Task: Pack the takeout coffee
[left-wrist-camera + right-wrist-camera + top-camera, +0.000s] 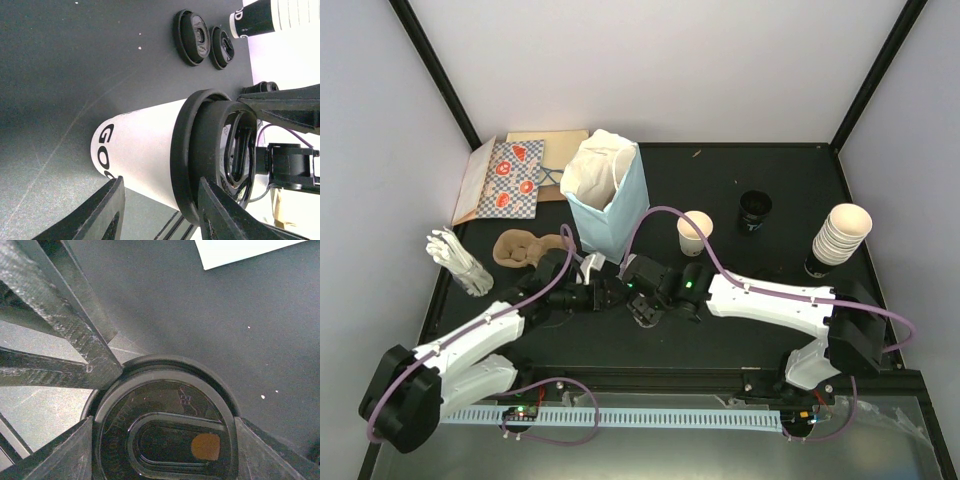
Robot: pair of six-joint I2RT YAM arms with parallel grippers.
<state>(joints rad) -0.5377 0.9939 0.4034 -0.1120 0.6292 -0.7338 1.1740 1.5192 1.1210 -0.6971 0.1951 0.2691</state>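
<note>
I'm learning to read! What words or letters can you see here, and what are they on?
"GO": big black letters on the white cup, the rest hidden.
"D": on the black band of the cup stack, the rest cut off.
Raised lettering on the black lid: too faint to read.

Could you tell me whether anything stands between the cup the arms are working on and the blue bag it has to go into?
Nothing visible does. The cup, held by the right gripper with the left gripper at its lid, sits just in front of the open blue bag, with only bare table between.
</note>
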